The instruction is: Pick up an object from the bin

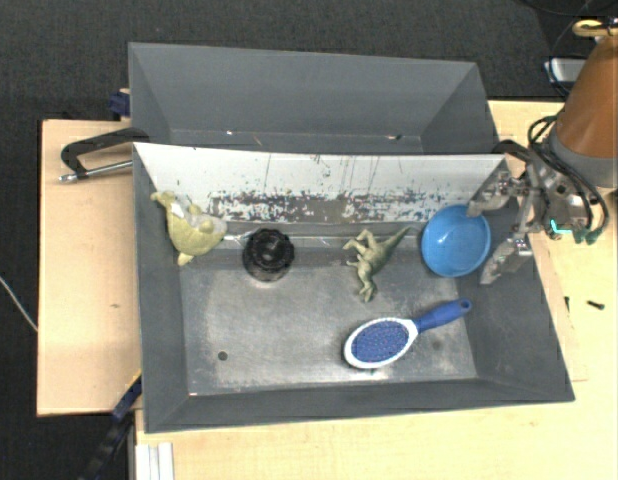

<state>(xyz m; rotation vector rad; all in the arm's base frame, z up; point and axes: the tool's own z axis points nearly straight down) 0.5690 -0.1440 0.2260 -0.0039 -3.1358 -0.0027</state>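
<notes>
Five loose things lie in the grey metal bin [289, 313], one of each kind, well apart from one another on its dull, scuffed floor. Along the back wall, from the left, come a pale yellow-green soft toy [192, 230] of lumpy shape, leaning in the corner; a black round thing [267, 252], squat and cap-like, whose kind I cannot tell; a green plastic dinosaur [370, 255], thin-limbed, with its tail raised toward the wall; and a smooth, glossy blue bowl [452, 243], tilted so that its hollow faces forward. Nearer the front lies a brush [381, 341] with an oval white-rimmed head, a grainy blue face and a short blue handle that points up and to the right, toward the bowl. The claw [483, 240] reaches in from the right at the bin's back right corner, its two metal fingers [489, 200] spread apart, one above and one below the bowl's right edge. Whether either finger touches the bowl cannot be told, and nothing is gripped between them. The dinosaur stands just to the left of the bowl and the brush handle ends just below it; neither lies between the claw and the bowl. Behind the claw, cables loop round the wrist beneath the arm's orange cover [599, 108].
</notes>
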